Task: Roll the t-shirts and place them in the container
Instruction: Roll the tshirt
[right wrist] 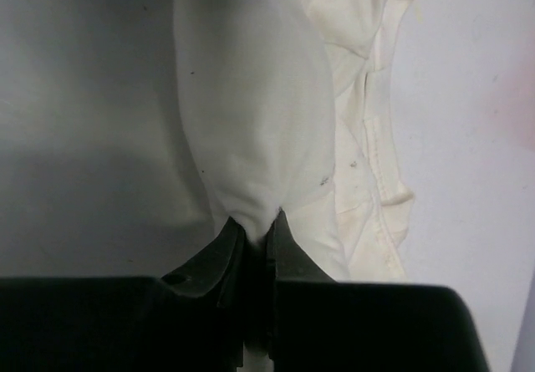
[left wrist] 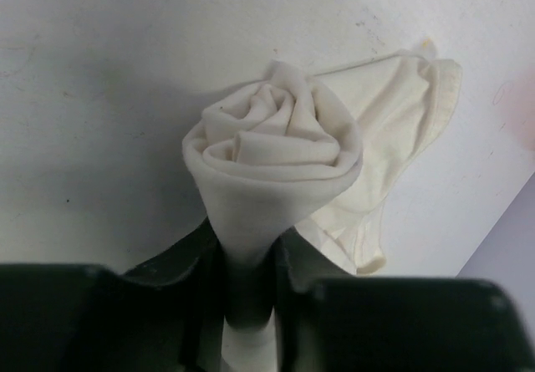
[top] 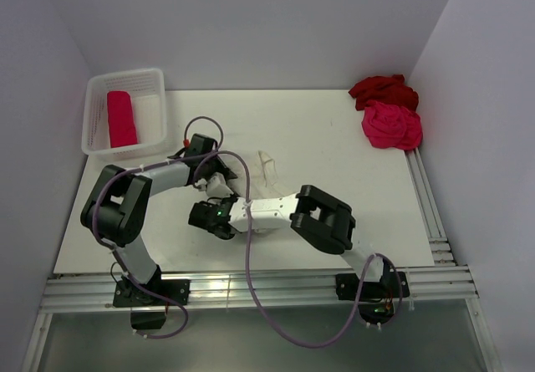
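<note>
White counter (top: 334,138), seen from above, carries the cream-white t-shirt (top: 266,165) near its middle; at the left wrist, left fingers (left wrist: 188,259) clamp the spiral roll, loose tail beyond them; at the right wrist, right fingers (right wrist: 219,259) pinch thin cloth that may slip, unrolling it.

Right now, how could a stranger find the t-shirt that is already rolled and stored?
At the far left corner of the white table stands a white mesh basket. Inside it lies a pink-red t-shirt roll, a tight cylinder. The dark red t-shirt and the hot pink t-shirt are loose heaps in the far right corner.
</note>
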`<action>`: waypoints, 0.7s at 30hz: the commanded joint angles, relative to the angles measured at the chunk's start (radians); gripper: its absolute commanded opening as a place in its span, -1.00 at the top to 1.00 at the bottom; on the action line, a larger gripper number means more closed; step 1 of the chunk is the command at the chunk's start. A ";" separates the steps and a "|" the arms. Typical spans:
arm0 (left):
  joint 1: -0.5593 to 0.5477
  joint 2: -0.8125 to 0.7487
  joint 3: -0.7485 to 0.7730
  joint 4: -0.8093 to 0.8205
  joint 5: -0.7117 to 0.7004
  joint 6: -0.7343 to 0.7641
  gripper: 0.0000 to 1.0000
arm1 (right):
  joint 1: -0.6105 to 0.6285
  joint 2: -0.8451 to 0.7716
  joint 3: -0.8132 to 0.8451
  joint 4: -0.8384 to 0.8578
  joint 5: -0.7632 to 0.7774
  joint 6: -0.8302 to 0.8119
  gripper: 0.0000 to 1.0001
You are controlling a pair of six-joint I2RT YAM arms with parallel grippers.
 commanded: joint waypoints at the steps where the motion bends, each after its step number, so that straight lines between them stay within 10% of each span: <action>1: 0.002 -0.037 -0.066 -0.034 -0.017 0.034 0.41 | -0.111 -0.106 -0.099 0.051 -0.198 0.099 1.00; 14: 0.051 -0.152 -0.138 0.131 0.046 0.035 -0.99 | -0.356 -0.392 -0.393 0.420 -0.808 0.084 1.00; 21: 0.056 -0.149 -0.143 0.217 0.071 0.031 -0.99 | -0.507 -0.418 -0.512 0.602 -1.170 0.123 1.00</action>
